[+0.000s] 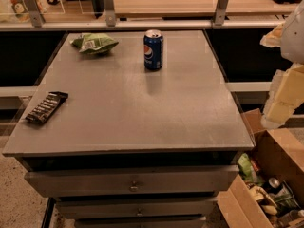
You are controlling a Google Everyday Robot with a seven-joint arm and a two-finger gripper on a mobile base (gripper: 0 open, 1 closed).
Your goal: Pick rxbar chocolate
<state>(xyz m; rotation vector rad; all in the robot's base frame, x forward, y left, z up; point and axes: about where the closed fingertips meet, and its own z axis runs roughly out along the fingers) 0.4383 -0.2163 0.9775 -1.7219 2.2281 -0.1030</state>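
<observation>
The rxbar chocolate (pixel 46 107) is a flat black bar with white lettering. It lies near the left edge of the grey table top (pixel 133 103), towards the front, angled diagonally. My gripper (pixel 281 102) hangs at the right edge of the view, off the table's right side and above its level, far from the bar. Nothing shows in it.
A blue Pepsi can (pixel 153 50) stands upright at the back middle of the table. A green snack bag (pixel 94 43) lies at the back left. An open cardboard box (pixel 266 184) of items sits on the floor at the right. Drawers (pixel 133 184) are below the table top.
</observation>
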